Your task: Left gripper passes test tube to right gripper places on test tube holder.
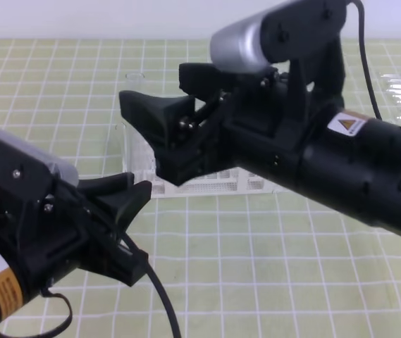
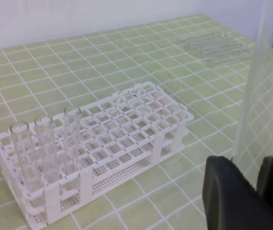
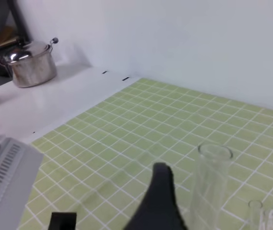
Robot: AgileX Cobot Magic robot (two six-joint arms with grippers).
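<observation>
Broadly, the green-gridded counter (image 1: 270, 267) carries everything; over it the 2 black arms meet near the middle; the right claw (image 1: 163, 116) reaches across from the right with its jaws looking spread and nothing between them, while the left claw (image 1: 131, 196) comes up from below-left, closed on the foot of the test tube (image 2: 263, 96); the tube stands upright, long axis vertical, its open rim above both claws and just beside the right claw's finger (image 3: 160, 201), so the right arm is the nearer free one; behind them sits the white test tube holder (image 2: 126, 139), partly hidden by the right arm in the high view, with 3 tubes (image 2: 43, 139) upright at 1 end; spare tubes (image 2: 218, 45) lie far back; a steel pot (image 3: 30, 62) stands well apart
</observation>
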